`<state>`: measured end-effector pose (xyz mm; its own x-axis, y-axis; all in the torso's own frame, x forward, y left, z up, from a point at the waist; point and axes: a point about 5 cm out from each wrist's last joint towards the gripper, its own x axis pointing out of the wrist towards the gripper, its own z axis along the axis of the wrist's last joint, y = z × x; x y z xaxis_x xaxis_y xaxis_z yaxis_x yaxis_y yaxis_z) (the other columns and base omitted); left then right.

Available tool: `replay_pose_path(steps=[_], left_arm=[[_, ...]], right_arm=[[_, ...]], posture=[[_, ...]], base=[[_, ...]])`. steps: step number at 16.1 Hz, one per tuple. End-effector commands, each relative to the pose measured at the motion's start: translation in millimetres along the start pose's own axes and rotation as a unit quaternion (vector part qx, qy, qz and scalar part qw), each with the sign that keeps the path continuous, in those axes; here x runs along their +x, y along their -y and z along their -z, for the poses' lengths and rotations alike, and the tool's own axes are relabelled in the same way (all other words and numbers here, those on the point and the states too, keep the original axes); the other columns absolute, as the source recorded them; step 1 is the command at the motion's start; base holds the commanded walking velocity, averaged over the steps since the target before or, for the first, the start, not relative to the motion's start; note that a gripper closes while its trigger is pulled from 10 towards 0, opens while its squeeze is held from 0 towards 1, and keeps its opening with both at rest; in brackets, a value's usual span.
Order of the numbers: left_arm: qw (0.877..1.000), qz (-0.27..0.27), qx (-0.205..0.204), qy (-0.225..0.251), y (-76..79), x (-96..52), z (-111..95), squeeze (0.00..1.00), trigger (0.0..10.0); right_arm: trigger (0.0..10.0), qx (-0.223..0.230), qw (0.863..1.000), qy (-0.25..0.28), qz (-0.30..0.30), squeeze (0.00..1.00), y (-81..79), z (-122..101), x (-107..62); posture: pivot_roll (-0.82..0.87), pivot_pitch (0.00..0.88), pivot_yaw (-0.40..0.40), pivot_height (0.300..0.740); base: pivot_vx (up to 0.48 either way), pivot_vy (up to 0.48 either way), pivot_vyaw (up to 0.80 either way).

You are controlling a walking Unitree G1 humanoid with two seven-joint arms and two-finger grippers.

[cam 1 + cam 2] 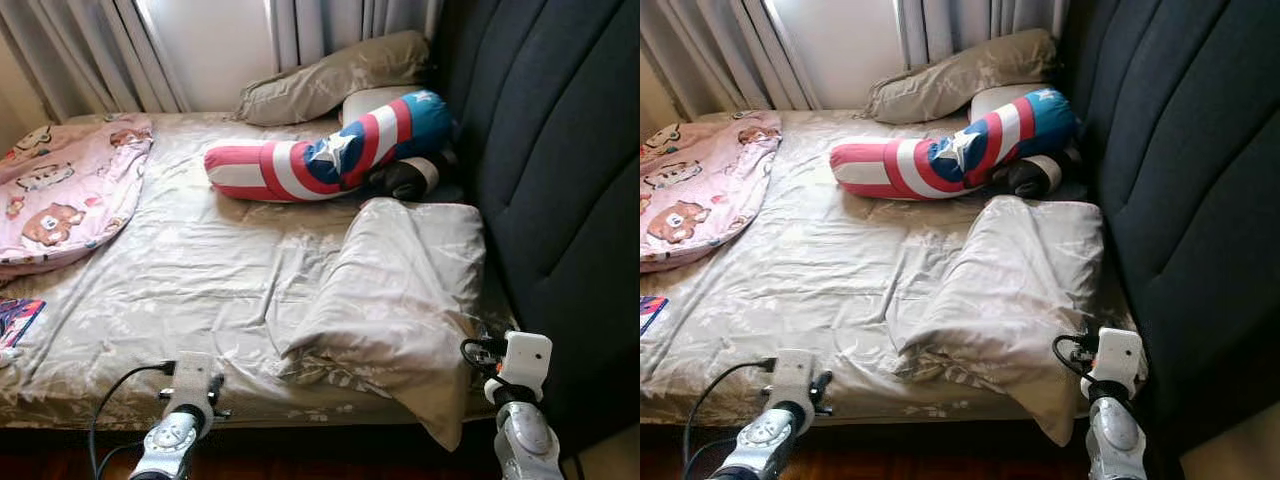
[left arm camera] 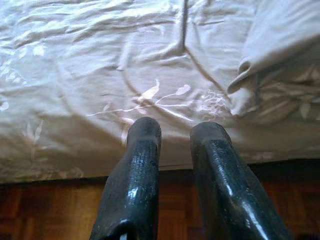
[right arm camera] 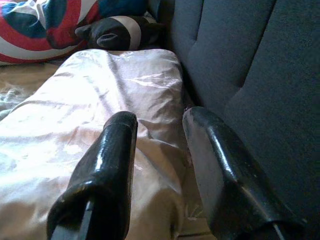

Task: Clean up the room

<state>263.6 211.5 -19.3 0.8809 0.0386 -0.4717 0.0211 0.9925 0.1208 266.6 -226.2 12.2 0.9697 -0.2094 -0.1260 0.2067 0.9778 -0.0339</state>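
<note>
Both arms hang at the bed's [image 1: 200, 270] near edge, left gripper [image 2: 175, 131] spread over the wrinkled sheet, right gripper [image 3: 160, 120] spread above the near pillow [image 1: 400, 290] beside the headboard [image 1: 560, 200], striped bolster [image 1: 330, 150] far, pink blanket [image 1: 60, 190] far left.

Cloth nearly everywhere, sheened or matt; hard gloss on the fingers alone.

Bed sheet [image 1: 200, 270] of beige cloth, faintly satiny, creased, with a pale leaf print; beige pillow [image 1: 400, 290] in the same shiny fabric, wrinkled; long bolster [image 1: 330, 150] of smooth soft cloth in red, white and blue; pink blanket [image 1: 65, 190] matt and soft, printed with bears; headboard [image 1: 560, 170] of dark matt woven upholstery, tufted; floor [image 2: 60, 210] of reddish polished wood; left gripper [image 2: 175, 132] fingers [image 2: 135, 175] black, finely textured, semi-gloss; right gripper [image 3: 160, 122] fingers [image 3: 220, 165] glossy black, smooth.
</note>
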Motion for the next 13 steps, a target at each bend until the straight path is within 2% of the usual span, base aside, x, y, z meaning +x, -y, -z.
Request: replay_pose_path(steps=[1, 3, 5, 7, 8, 9, 10, 12, 13], left_arm=[[0.998, -0.034, -0.041, 0.039, -15.1, 4.1, -18, 0.00, 10.0], [0.996, -0.027, -0.054, 0.072, -14.1, 7.3, -32, 0.00, 10.0], [0.996, -0.008, -0.062, 0.070, -4.9, 8.9, -32, 0.00, 10.0], [0.998, 0.028, -0.047, 0.011, 8.5, 1.1, -3, 0.00, 10.0], [0.998, 0.045, -0.025, -0.028, 12.0, -4.1, 14, 0.00, 10.0], [0.998, 0.041, -0.011, -0.054, 8.7, -8.0, 23, 0.00, 10.0], [0.997, 0.024, -0.030, -0.073, 3.4, -9.7, 29, 0.00, 10.0], [0.995, 0.009, -0.048, -0.081, -1.8, -10.4, 31, 0.00, 10.0], [0.996, 0.016, -0.028, -0.079, -1.6, -9.9, 29, 0.00, 10.0]], right_arm=[[10.0, -0.001, 1.000, -0.002, 0.001, 0.00, 0.3, 2, -2.4], [10.0, 0.000, 1.000, -0.003, 0.005, 0.00, 0.9, 3, -2.5], [10.0, 0.002, 1.000, -0.009, 0.012, 0.00, 3.1, 3, -1.5], [10.0, 0.000, 1.000, -0.012, 0.013, 0.00, 3.3, 3, -0.7], [10.0, 0.000, 1.000, -0.012, 0.012, 0.00, 3.3, 2, -0.1], [10.0, -0.003, 1.000, -0.015, 0.009, 0.00, 3.2, 3, 0.3], [10.0, -0.005, 1.000, -0.016, 0.007, 0.00, 3.5, 2, 1.1], [10.0, -0.006, 1.000, -0.015, 0.003, 0.00, 1.7, 1, 2.3], [10.0, -0.006, 1.000, -0.015, 0.001, 0.00, 0.9, 1, 2.7]], posture=[[-0.12, 0.000, 0.042, 0.740], [-0.11, 0.000, 0.054, 0.740], [-0.11, 0.000, 0.053, 0.740], [-0.11, 0.000, 0.049, 0.740], [-0.12, 0.000, 0.045, 0.740], [-0.12, 0.000, 0.041, 0.740], [-0.11, 0.000, 0.037, 0.740], [-0.11, 0.000, 0.032, 0.740], [-0.11, 0.000, 0.032, 0.740]], base=[[0.000, 0.000, 0.00], [0.000, 0.000, 0.00], [0.000, 0.000, 0.00], [0.000, 0.000, 0.00], [0.000, 0.000, 0.00], [0.000, 0.000, 0.00], [0.000, 0.000, 0.00], [0.000, 0.000, 0.00], [0.000, 0.000, 0.00]])
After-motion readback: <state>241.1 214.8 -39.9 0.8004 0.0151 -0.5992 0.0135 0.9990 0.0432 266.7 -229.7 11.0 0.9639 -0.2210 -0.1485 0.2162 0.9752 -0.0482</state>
